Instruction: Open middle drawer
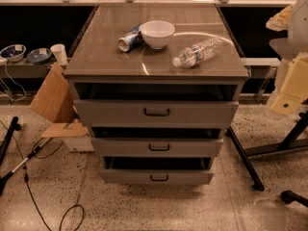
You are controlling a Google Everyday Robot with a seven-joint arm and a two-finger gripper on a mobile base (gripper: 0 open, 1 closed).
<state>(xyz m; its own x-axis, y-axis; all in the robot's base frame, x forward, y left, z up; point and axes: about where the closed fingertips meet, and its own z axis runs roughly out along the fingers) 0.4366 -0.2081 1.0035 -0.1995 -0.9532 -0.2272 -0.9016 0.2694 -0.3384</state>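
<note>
Tool at right edge, well apart from middle drawer.

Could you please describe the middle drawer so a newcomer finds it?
Left of the gripper at the right edge stands a grey cabinet topped by a white bowl. Its middle drawer is the second of three fronts, shorter than the top one and wider than the lowest.

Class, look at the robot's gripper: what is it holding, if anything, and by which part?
Nothing that shows: the gripper hangs at the right edge, clear of the cabinet, and the handle of the middle drawer is untouched.
</note>
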